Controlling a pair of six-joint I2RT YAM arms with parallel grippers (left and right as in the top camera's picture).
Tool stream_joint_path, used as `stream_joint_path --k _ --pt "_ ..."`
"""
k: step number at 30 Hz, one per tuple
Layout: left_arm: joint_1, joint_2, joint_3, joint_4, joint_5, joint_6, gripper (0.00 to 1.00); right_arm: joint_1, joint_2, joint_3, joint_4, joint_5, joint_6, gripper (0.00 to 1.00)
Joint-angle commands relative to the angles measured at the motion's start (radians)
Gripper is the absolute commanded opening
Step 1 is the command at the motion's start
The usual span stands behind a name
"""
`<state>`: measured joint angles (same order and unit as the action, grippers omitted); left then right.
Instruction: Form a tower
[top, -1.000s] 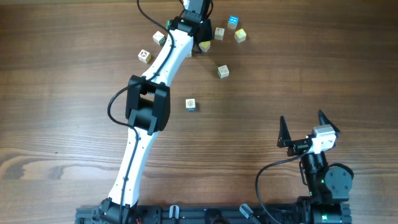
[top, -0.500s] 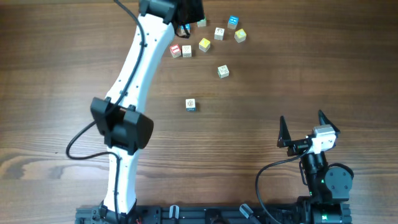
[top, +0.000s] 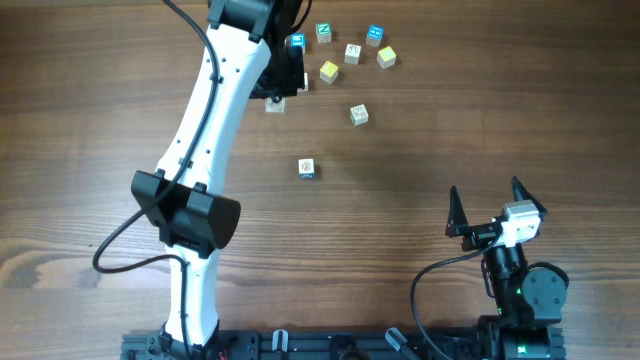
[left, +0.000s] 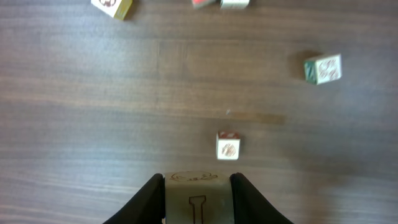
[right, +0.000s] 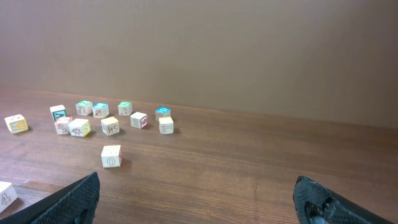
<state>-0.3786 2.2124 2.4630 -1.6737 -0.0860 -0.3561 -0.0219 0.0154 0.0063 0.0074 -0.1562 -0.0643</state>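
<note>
Well, overhead: no tower stands yet. Loose cubes (top: 352, 52) lie singly at the far side of the worktop (top: 480, 120). One lone cube (top: 306, 168) sits nearer the middle, well apart from them, and looks to me the likely bottom piece. My left gripper (top: 286, 76) hangs over the far group. My right gripper (top: 486, 190) sits by my own edge, apart from everything.

Left wrist: the left gripper is clamped on a pale held cube (left: 199, 200), seemingly off the worktop.

Right wrist: jaws spread wide, nothing between them. Every cube in sight sits alone, none stacked.

So one pick is done, I judge, and all the stacking is left.
</note>
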Motion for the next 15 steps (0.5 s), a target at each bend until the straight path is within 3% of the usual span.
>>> stream_joint_path --k 1,8,15 --pt "0.006 -0.028 -0.005 -0.011 -0.02 0.035 0.31 -0.004 -0.008 -0.001 0.005 -0.012 0.014 1.0" --pt "0.006 -0.028 -0.066 -0.011 -0.02 0.035 0.32 -0.004 -0.008 -0.001 0.005 -0.012 0.014 1.0" --pt "0.021 -0.028 -0.278 0.065 -0.021 0.034 0.3 -0.004 -0.008 -0.001 0.005 -0.012 0.014 1.0"
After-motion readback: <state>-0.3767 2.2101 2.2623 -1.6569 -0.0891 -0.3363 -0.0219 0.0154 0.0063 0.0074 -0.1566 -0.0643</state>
